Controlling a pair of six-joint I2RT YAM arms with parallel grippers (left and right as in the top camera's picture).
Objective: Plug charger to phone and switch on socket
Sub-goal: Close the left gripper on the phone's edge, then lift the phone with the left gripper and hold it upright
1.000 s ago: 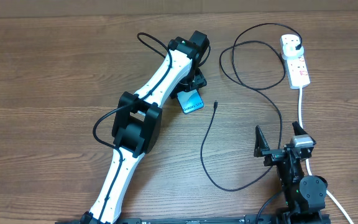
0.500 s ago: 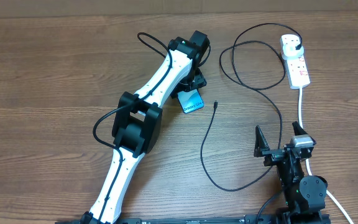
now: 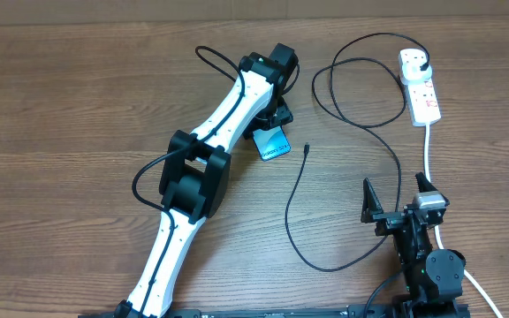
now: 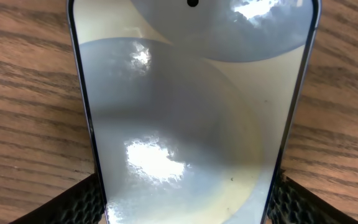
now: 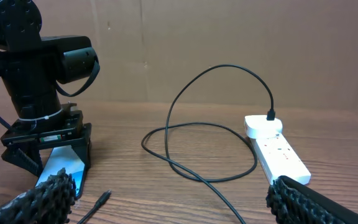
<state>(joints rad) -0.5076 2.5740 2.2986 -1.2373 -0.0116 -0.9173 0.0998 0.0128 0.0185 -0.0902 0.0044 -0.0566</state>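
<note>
Wood-grain bench with a cardboard backing.
A brown bench [image 3: 78,97] is seen, its grain running from the left edge to the right edge; along the far edge a plain brown cardboard wall [image 5: 229,37] is stood upright, marked by a faint vertical crease.

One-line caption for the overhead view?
Left gripper clamps the phone on the table; the charger tip lies loose beside it, its plug in the socket; right gripper open.

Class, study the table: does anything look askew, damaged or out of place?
Nothing looks damaged or spilled. The phone sits at a slant, and the charger's connector tip lies loose on the wood beside it, not plugged in.
</note>
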